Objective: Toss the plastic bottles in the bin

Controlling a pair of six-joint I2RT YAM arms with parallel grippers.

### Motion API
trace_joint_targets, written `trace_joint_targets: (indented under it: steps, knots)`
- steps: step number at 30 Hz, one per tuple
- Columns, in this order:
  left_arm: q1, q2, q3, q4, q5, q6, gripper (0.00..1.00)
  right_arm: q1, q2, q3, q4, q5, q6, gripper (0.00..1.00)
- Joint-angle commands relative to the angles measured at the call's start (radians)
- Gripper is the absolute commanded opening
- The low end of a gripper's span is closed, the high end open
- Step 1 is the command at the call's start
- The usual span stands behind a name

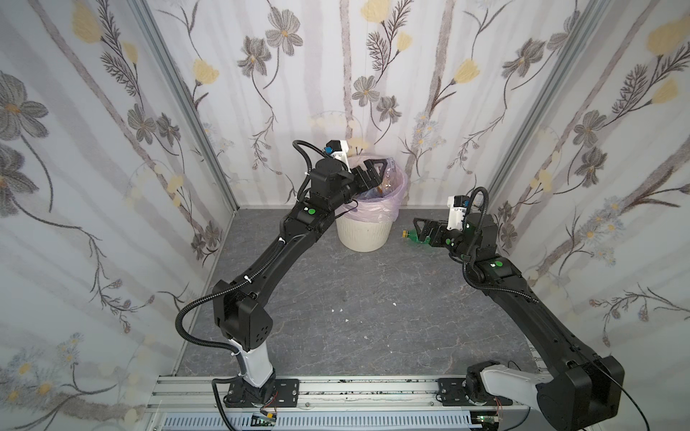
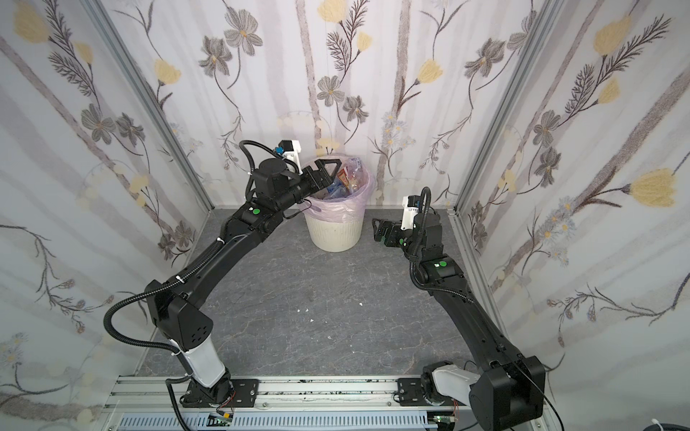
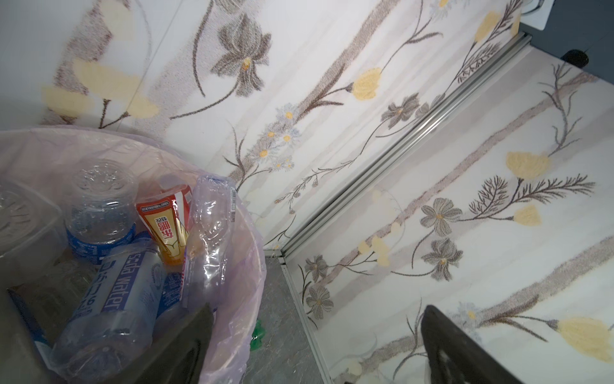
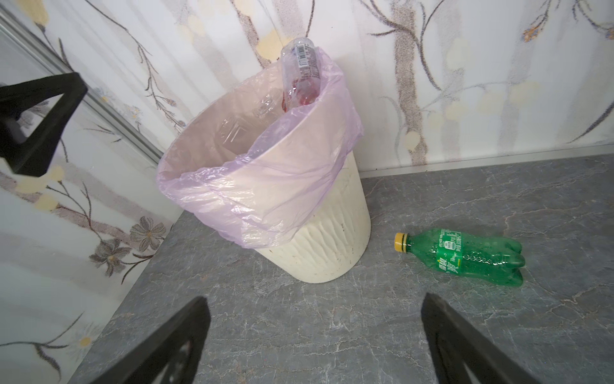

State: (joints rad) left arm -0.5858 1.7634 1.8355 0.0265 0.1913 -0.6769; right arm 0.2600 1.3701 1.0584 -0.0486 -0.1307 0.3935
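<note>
found the grey veined table (image 1: 373,298) filling the lower middle of both top views, walled in by flowered panels (image 1: 93,186). found the bin (image 1: 362,231) upright at the centre of both top views, close against the back panel, a pale pink bag (image 4: 265,186) folded over its rim. saw the left gripper (image 1: 381,173) reaching in from the left over the bin's mouth, jaws spread wide and gripping nothing. saw the right gripper (image 1: 417,231) just right of the bin, low over the table, jaws likewise spread and empty. made out several plastic bottles (image 3: 109,299) heaped inside the bin in the left wrist view: clear ones with blue labels, an orange bottle (image 3: 166,229) with a red label, and a clear bottle (image 4: 300,73) poking up past the rim on the wall side. spotted one green bottle (image 4: 465,256) with a yellow cap lying on its side on the table, right of centre in a top view, near the bin but apart from it. in the right wrist view, placed it off to one side of the right gripper's fingers (image 4: 465,349), not between them.
</note>
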Motion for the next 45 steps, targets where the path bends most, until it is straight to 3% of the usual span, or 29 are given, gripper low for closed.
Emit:
trace_joint_targets:
  steps: [1, 5, 14, 27, 37, 45]
  knots:
    - [-0.040, -0.032, -0.043, 0.024, -0.064, 0.094, 1.00, -0.032, 0.027, 0.018, -0.010, 0.086, 0.048, 1.00]
    - [-0.103, -0.053, -0.135, 0.024, -0.101, 0.147, 1.00, -0.095, 0.074, 0.028, -0.020, 0.135, 0.084, 1.00]
    - [-0.181, -0.047, -0.344, 0.034, -0.102, 0.103, 1.00, -0.197, 0.311, 0.155, -0.030, 0.131, 0.093, 1.00]
    - [-0.183, -0.047, -0.564, 0.101, -0.103, 0.014, 1.00, -0.228, 0.777, 0.601, -0.237, 0.108, -0.075, 1.00]
    - [-0.175, 0.035, -0.551, 0.119, -0.058, -0.007, 1.00, -0.225, 0.982, 0.822, -0.344, 0.053, -0.157, 1.00]
    - [-0.173, 0.071, -0.509, 0.122, -0.044, -0.015, 1.00, -0.213, 1.062, 0.866, -0.392, -0.027, -0.179, 1.00]
